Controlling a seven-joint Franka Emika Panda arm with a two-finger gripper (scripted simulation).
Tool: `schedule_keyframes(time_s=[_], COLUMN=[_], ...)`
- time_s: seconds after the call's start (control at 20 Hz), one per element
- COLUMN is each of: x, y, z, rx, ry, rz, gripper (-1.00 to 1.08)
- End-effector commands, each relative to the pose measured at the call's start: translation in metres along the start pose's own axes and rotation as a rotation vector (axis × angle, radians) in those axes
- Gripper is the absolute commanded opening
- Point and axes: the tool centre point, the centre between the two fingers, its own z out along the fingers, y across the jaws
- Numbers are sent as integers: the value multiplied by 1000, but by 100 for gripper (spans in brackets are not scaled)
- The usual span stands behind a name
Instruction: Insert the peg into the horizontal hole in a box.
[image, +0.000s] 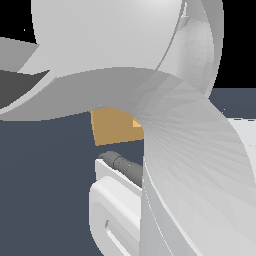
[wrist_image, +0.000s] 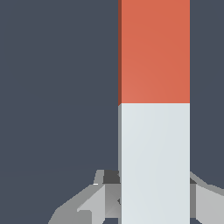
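In the wrist view the peg (wrist_image: 154, 109) fills the middle of the frame. Its pale grey-white half (wrist_image: 154, 162) lies between my fingers and its red-orange half (wrist_image: 154, 50) points away from them. My gripper (wrist_image: 153, 194) is shut on the white half, with a grey finger (wrist_image: 105, 194) against each side. In the exterior view a part of the tan box (image: 112, 126) shows behind the arm, with a corner of its lighter hole (image: 137, 123) at the arm's edge. The peg and the fingers are hidden there.
The white arm (image: 165, 125) covers most of the exterior view, with a white link and a dark grey cylinder (image: 122, 165) low in the frame. The dark blue-grey floor (image: 45, 175) lies under everything.
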Motion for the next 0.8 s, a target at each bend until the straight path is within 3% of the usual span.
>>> schedule_keyframes(time_s=[0.0, 0.75], x=[23, 145], y=[-1, -51], z=[-6, -28], rx=[-3, -4], ry=[1, 1], rz=[-86, -601], gripper=[-100, -100])
